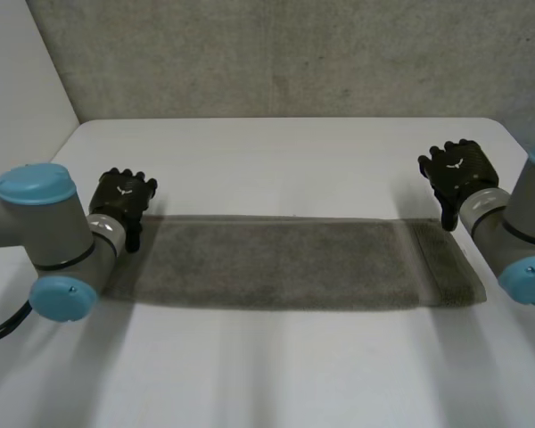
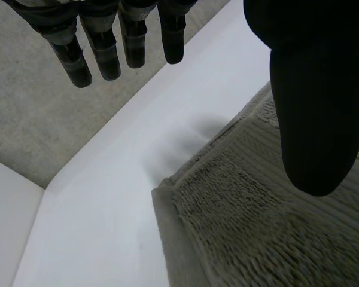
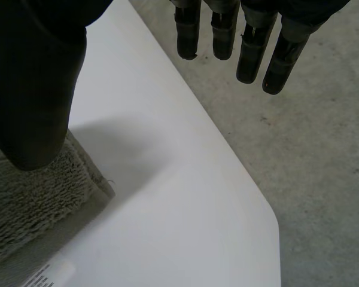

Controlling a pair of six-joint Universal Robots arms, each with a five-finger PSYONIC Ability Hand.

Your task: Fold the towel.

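Two hands: left hand (image 1: 123, 198) and right hand (image 1: 459, 171) hover over the far corners of the towel (image 1: 285, 263); we see neither touching it
Left hand: fingers (image 2: 102, 42) straight and set well apart from the thumb; wide, holding nothing; the towel's corner lies below, between fingertips and thumb
Right hand: likewise wide; fingers (image 3: 251, 48) straight, nothing held; the other far corner sits under its thumb, with a white label (image 3: 45, 276) on the towel's end near that corner
Towel: a long grey strip flat on the surface (image 1: 285, 152), reaching from one hand to the other; layered edges show at the left hand's corner, so we judge one lengthwise fold may be done already
Done: strip lying flat; hands placed over corners
Left: we judge the corners are not yet pinched and the next fold not yet made
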